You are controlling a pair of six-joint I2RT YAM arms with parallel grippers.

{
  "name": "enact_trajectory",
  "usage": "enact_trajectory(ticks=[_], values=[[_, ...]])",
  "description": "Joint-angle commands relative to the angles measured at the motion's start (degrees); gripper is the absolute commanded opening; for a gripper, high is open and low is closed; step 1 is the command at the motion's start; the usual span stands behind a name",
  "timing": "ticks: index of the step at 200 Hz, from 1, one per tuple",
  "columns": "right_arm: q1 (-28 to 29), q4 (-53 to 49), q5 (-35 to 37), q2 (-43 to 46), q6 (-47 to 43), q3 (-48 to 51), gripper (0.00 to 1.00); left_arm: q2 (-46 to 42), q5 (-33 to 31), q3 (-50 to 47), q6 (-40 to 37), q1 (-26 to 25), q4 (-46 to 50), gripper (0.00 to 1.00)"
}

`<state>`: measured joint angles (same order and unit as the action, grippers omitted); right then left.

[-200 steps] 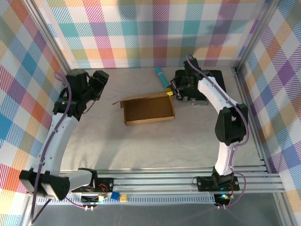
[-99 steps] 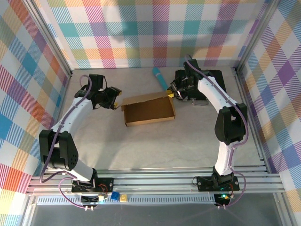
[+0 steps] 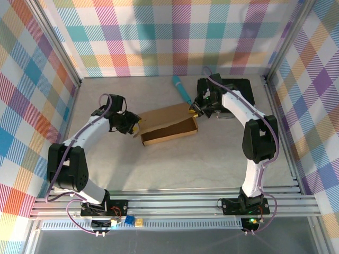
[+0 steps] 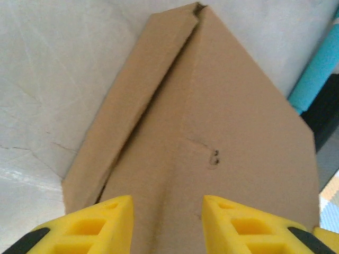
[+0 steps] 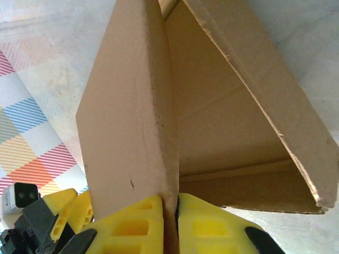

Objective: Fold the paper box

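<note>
On the grey tabletop (image 3: 159, 164), the centrally placed paper box (image 3: 169, 124), judged light, stiff and crease-prone, was pinched by its lid's front edge in the right gripper (image 5: 170, 203), the left gripper (image 4: 168, 211) being poised part-open over its lid.

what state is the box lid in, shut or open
Half shut. The paper box lid slants over the tray without lying flat on it, and the right wrist view shows a wedge-shaped gap beneath it.
</note>
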<state>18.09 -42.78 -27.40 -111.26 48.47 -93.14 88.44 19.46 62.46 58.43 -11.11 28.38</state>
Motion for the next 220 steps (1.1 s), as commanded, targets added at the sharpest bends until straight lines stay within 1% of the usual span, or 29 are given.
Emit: enact_trajectory(ticks=[1,33,108,139,157,171,185,199,220], values=[[0.45,-3.39,3.62,0.43,-4.7,2.81,0.1,0.93,0.14,-2.06,-2.51,-0.57,0.24,0.37],[0.63,-3.61,5.41,0.35,-7.3,5.01,0.13,1.39,0.16,-4.1,-4.03,-1.1,-1.22,0.37],[0.65,-3.88,7.08,-1.06,-11.28,7.06,0.14,3.03,-1.87,-5.87,-7.88,-1.72,-3.03,0.37],[0.74,-4.66,8.19,-1.4,-12.68,7.19,0.14,3.39,-1.17,-6.18,-9.35,-1.83,-5.33,0.39],[0.89,-5.03,8.75,-1.59,-13.44,7.41,0.14,2.48,-0.2,-5.57,-8.86,-1.81,-5.1,0.43],[0.88,-5.19,9.02,-1.76,-14.06,7.68,0.14,0.63,-0.07,-4.73,-7.95,-1.83,-3.81,0.52],[0.97,-5.29,9.34,-1.92,-14.3,7.8,0.14,-1.01,-0.57,-4.42,-7.95,-1.81,-2.66,0.56],[1.13,-5.53,9.81,-1.94,-14.59,8.01,0.15,-0.34,0.39,-4.41,-8.72,-1.81,-3.13,0.57],[1.65,-6.54,10.89,-2.28,-15.52,7.73,0.18,4.24,3.22,-4.12,-9.13,-1.81,-4.46,0.56]])
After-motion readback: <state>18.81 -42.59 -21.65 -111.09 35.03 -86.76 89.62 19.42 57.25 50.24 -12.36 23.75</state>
